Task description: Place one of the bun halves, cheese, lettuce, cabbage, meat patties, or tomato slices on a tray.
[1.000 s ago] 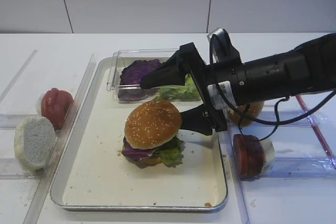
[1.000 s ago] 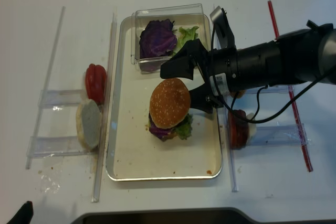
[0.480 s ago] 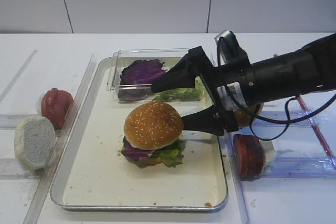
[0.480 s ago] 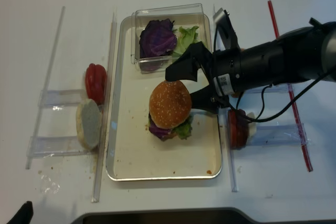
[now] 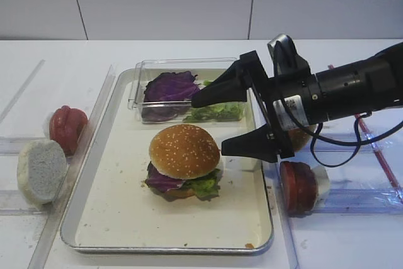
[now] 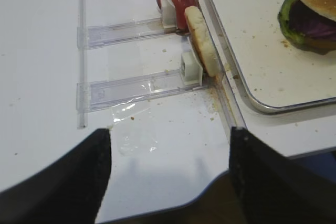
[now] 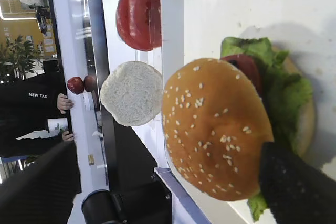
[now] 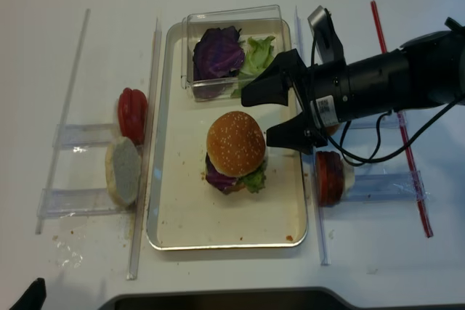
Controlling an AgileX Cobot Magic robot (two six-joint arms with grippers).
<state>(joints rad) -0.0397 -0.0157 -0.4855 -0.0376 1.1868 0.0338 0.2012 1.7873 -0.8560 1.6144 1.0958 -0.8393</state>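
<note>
Fingers (image 5: 242, 147) of the right gripper (image 5: 217, 124) are spread apart, right of the sesame bun top (image 5: 184, 151) seated on the tray (image 5: 113, 174).

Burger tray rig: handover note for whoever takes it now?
Right tool: open, empty, just right of the stack, apart from it.
Left tool: open, empty, parked over bare table left of the tray.
Sesame bun top sits on the stacked burger, lettuce and cabbage showing beneath.
Done: bun top placed, released.
Left: apparently just pulling the right arm clear.
</note>
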